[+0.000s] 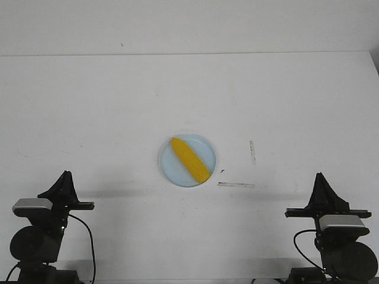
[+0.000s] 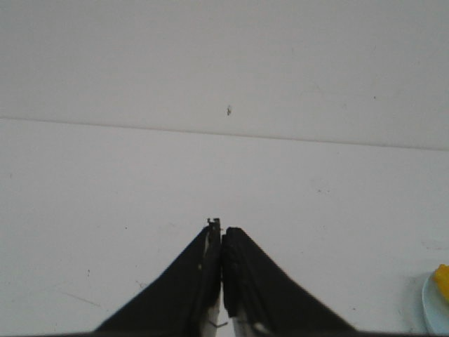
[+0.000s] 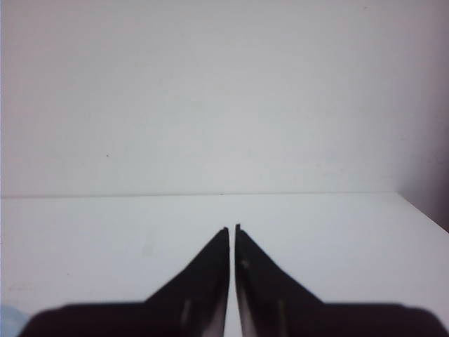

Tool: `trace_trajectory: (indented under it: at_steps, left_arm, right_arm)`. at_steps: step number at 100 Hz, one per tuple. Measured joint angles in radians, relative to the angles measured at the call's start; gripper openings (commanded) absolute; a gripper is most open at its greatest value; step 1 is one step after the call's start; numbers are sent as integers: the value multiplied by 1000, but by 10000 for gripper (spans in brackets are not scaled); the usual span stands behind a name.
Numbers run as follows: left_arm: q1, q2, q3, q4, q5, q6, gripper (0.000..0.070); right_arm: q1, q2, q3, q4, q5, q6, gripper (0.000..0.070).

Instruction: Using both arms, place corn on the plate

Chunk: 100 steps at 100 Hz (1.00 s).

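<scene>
The yellow corn (image 1: 189, 159) lies diagonally across the pale blue plate (image 1: 170, 169) in the middle of the white table. My left gripper (image 1: 65, 175) is shut and empty at the near left, well away from the plate. My right gripper (image 1: 320, 177) is shut and empty at the near right, also well away. In the left wrist view the shut gripper (image 2: 222, 228) points over bare table, with a sliver of the plate (image 2: 431, 307) and the corn (image 2: 442, 279) at the frame's edge. In the right wrist view the shut gripper (image 3: 232, 228) points over bare table.
Two strips of clear tape (image 1: 236, 184) lie on the table just right of the plate. The table's far edge (image 1: 189, 54) meets a white wall. The table's right edge (image 3: 421, 208) shows in the right wrist view.
</scene>
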Motion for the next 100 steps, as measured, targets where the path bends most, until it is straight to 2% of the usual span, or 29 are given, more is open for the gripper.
trace_trajectory:
  at_steps: [25,53,73,100]
  left_arm:
    - [0,-71,-29,8,44,45,1]
    - [0,-199,-187,13,34,56,1]
    - [0,-241,-304,137,-5,56,1]
    - [0,-241,-304,140,-11,55,1]
  right_arm:
    - [0,0,0,0,0,0,15]
    - [0,0,0,0,1,0,15]
    - [0,0,0,0,2,0,15]
    - [0,-1,0,3,2,0,15]
